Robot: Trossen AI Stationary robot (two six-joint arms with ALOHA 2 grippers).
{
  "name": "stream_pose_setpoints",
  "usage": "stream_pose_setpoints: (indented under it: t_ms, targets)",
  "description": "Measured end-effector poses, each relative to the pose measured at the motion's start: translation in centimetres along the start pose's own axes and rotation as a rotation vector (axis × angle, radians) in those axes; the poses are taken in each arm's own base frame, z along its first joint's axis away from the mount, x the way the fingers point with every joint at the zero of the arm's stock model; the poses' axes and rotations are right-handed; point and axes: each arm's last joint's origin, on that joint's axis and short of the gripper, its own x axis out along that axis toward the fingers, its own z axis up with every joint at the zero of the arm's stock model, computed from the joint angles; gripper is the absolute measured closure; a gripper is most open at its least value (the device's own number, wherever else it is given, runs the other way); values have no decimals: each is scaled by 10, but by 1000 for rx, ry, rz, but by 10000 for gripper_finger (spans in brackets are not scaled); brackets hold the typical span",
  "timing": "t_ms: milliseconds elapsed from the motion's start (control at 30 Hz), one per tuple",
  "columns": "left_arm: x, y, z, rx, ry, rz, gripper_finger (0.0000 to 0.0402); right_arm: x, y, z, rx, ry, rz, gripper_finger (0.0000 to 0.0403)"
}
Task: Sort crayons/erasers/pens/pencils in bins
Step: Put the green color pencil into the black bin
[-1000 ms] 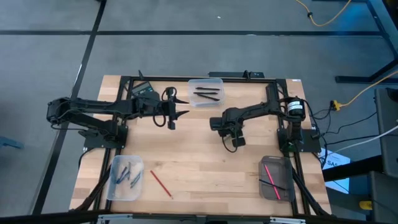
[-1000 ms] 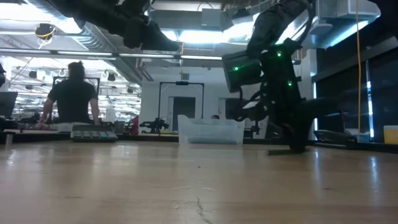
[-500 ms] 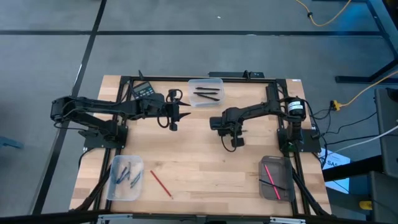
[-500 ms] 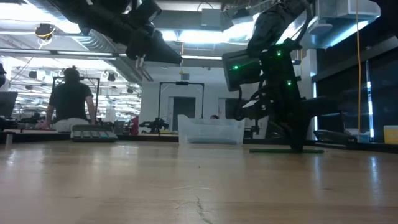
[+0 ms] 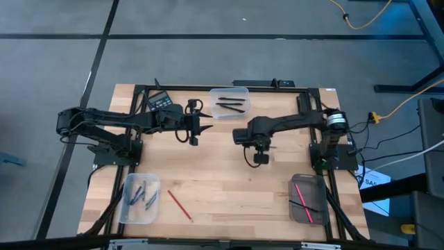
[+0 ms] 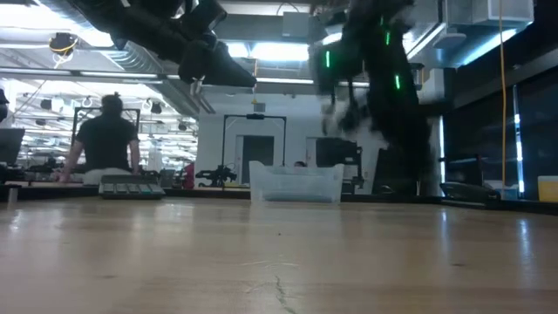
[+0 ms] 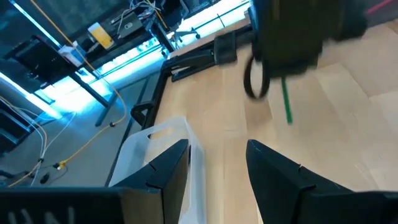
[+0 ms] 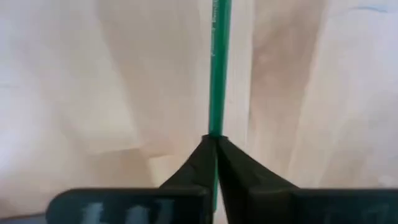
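Right wrist view has our right gripper [image 8: 215,142] with jaws pinched on a green pencil [image 8: 219,68] over mid-tabletop [image 5: 208,167]. We judge the grip thin: held partway along its shaft, it could pivot or slip during the carry to a bin [image 5: 229,102]. Left gripper [image 7: 217,163], jaws narrowly parted and empty, hovers nearby; both arms could collide. A red pencil [image 5: 179,204] lies unsorted
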Motion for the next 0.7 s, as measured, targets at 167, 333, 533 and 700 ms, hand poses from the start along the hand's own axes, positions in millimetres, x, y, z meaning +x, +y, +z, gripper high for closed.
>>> stream_pose_setpoints:
  t_ms: [167, 333, 533, 700]
  targets:
    - [0, 0, -1, -19, 7, -1, 245, -54, 12, -29, 194, -109, 104, 387]
    - [0, -2, -4, -48, 39, -16, 245, -90, 37, -81, 478, -16, 258, 389]
    - [0, -4, -7, -94, 72, -29, 245, -108, 92, -142, 641, 90, 330, 398]
    - [-1, -5, -7, -114, 76, -37, 245, -103, 136, -175, 708, 134, 316, 393]
